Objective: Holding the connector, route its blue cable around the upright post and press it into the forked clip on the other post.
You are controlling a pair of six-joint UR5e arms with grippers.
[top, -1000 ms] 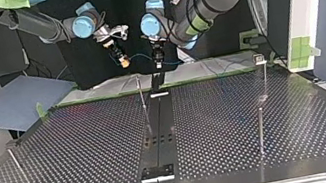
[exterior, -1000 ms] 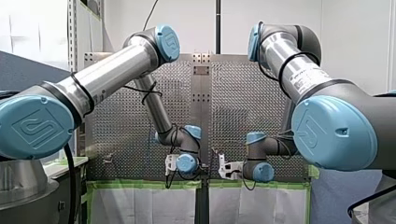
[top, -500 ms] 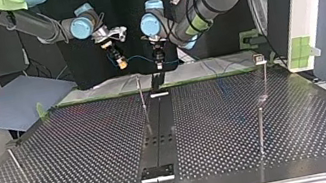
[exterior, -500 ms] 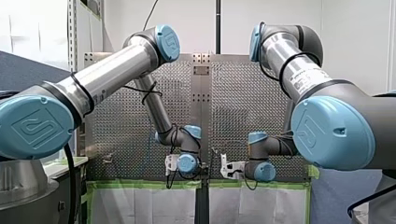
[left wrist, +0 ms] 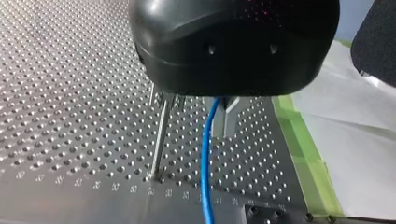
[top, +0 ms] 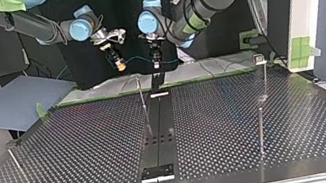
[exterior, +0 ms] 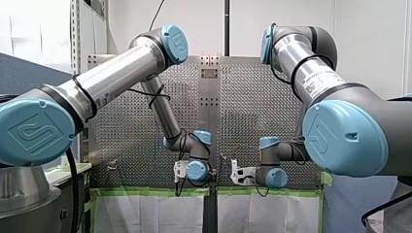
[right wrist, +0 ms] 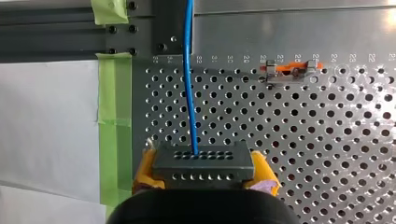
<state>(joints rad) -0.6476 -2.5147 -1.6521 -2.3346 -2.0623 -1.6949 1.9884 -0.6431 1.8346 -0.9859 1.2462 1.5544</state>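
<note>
Where my right tool (right wrist: 203, 170) ends, its two yellow pads (right wrist: 146, 169) are squeezed tight on the connector (right wrist: 203, 161), one pad on each short end. The connector is a dark grey block with two rows of little holes. Its long side lies across the tool, from pad to pad. Its holed face points straight ahead, away from the tool. The blue cable (right wrist: 188, 84) comes out of one of the holes, a bit off the middle, and runs ahead in a nearly straight line. It is thin and bright blue. Under it is the desk (right wrist: 336, 140), full of holes, close to an edge lined with green tape (right wrist: 114, 121). A small metal clip (right wrist: 290, 72) with an orange bit sits on the desk near the cable, not touching it.

In the top view the connector is up in the air over the middle of the desk's far edge. The cable hangs in a soft curve across to my left tool (left wrist: 219, 116). It passes right by that tool, but I cannot tell if the tool grips it. A thin metal post (left wrist: 160, 135) stands upright on the desk, just beside the cable.
</note>
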